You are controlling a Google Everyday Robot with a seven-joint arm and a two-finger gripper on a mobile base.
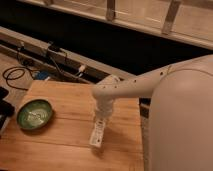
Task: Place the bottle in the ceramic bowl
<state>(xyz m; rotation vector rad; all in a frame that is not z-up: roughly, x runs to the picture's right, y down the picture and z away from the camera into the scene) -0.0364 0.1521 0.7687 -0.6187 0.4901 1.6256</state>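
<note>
The slim white bottle (96, 135) is held in my gripper above the wooden table (60, 145), near its middle, pointing toward the front edge. My gripper (101, 121) hangs straight down over the bottle's far end, right at it. The dark green ceramic bowl (35, 114) with its pale centre sits at the table's left edge, well left of the bottle and gripper. The bowl holds nothing.
My white arm and large body (180, 120) fill the right side of the view. Black cables (20, 75) and a rail (45, 47) run on the floor behind the table. A dark object (4, 107) sits left of the bowl.
</note>
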